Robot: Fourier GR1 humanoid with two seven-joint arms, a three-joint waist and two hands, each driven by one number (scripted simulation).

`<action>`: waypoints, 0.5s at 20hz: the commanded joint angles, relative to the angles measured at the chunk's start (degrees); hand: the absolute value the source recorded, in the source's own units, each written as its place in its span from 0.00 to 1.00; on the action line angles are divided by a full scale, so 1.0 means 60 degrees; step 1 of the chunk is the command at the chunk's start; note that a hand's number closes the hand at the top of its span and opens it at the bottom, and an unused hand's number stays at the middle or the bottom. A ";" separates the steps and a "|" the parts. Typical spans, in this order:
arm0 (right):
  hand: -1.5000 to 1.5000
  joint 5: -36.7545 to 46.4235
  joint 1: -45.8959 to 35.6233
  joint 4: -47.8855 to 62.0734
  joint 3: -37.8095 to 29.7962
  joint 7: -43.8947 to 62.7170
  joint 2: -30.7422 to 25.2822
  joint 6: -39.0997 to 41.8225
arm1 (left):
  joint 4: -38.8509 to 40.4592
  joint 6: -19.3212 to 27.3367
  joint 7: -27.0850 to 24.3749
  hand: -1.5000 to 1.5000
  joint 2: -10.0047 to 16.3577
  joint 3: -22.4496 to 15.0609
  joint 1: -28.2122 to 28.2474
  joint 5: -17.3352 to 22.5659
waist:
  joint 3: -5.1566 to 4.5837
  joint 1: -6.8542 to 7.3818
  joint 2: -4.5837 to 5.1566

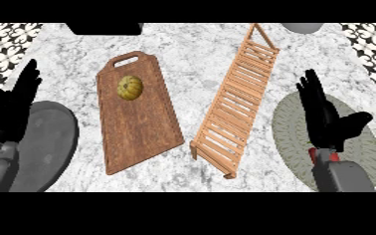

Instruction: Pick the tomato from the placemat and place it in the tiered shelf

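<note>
Counter (pixel 183 50): marble top carrying everything; no hazard of its own.
Cutting board (pixel 140 129): lies left of the shelf, off the likely carry path.
Tiered shelf (pixel 238 104): slatted, between board and placemat. A round fruit could roll along the slats or settle in a gap.
Placemat (pixel 290 129): round, partly under the right hand.
Plate (pixel 47 144): grey, at the left edge.
Right hand (pixel 323 122): fingers straight, thumb spread, holding nothing. It screens the target, so closing could miss.
Left hand (pixel 18 99): open, resting at the left edge.
Yellow-green fruit (pixel 130 87): on the board; could be taken for the target.
Tomato (pixel 323 153): probably the red patch below the right palm, over the placemat; mostly hidden.
</note>
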 commanded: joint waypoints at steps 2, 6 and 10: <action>1.00 -0.0415 -0.0875 0.0833 -0.0840 -0.0304 -0.0699 0.0930 | -0.0768 0.0307 -0.0353 0.50 -0.0773 0.0051 0.0337 0.0013 | -0.0149 -0.0078 0.0127; 1.00 -0.0546 -0.1898 0.1203 -0.1697 0.0009 -0.2339 0.1623 | -0.1564 0.0617 -0.0960 0.50 -0.1755 -0.0123 0.0321 0.0402 | -0.0152 0.0032 0.0133; 0.00 -0.1762 -0.1779 0.2265 -0.3470 -0.0242 -0.2004 0.0867 | -0.1900 0.0674 -0.0552 0.50 -0.2153 -0.0478 0.0481 0.0460 | -0.0134 -0.0076 0.0134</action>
